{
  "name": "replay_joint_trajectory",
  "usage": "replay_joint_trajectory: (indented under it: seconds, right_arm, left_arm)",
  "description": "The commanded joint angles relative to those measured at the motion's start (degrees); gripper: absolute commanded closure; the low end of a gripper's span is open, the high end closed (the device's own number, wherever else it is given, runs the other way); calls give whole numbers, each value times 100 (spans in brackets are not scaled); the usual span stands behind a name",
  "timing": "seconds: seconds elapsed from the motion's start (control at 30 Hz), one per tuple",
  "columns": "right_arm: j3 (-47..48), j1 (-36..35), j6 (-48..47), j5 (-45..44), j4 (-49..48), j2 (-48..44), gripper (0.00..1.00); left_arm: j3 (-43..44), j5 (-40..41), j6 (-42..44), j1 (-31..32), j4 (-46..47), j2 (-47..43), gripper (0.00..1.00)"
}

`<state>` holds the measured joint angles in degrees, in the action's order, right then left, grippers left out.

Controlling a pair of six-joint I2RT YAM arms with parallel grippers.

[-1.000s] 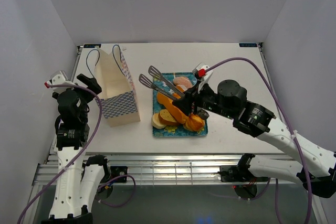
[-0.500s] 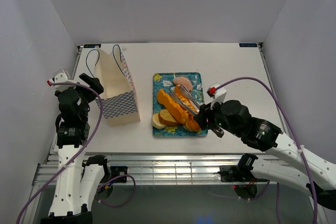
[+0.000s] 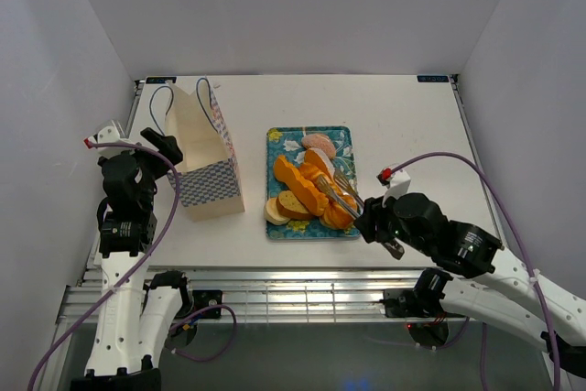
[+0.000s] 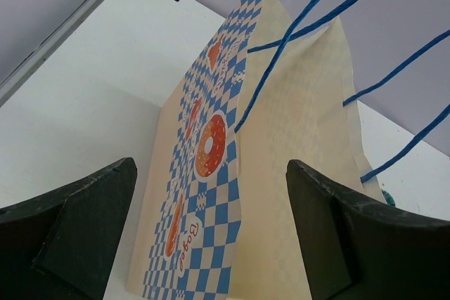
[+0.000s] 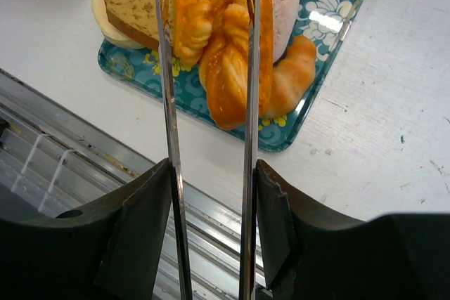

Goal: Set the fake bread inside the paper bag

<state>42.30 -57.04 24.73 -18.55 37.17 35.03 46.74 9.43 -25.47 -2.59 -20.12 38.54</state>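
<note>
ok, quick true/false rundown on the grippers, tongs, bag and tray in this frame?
1. The right gripper is clamped on metal tongs. True.
2. The tongs' arms reach over the fake bread on the tray. True.
3. The paper bag lies flat on its side. False: it stands upright.
4. The left gripper grips a bag handle. False: it is open and holds nothing, with the bag just ahead of its fingers.
5. In the top view the tray sits left of the bag. False: it sits to the bag's right.
</note>
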Motion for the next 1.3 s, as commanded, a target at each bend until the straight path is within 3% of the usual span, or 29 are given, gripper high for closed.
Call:
replay_joint_trajectory:
  seconds: [0.0,0.2,0.87,1.27]
  right_arm:
    - [-126,-27,260,-123,1,-197,46]
    - [-223,-18,234,369,-263,-146,46]
    - [-521,-27,190,615,-544,127,48]
    - [-504,-18,120,633,-693,356,59]
  left_arm:
    - [37,-134,7,-40,17,-14,2]
    - [28,-152,-1,-40,26,4,2]
    - [37,-178,-1,-40,26,13,2]
    - [37,-196,-1,-40,26,4,2]
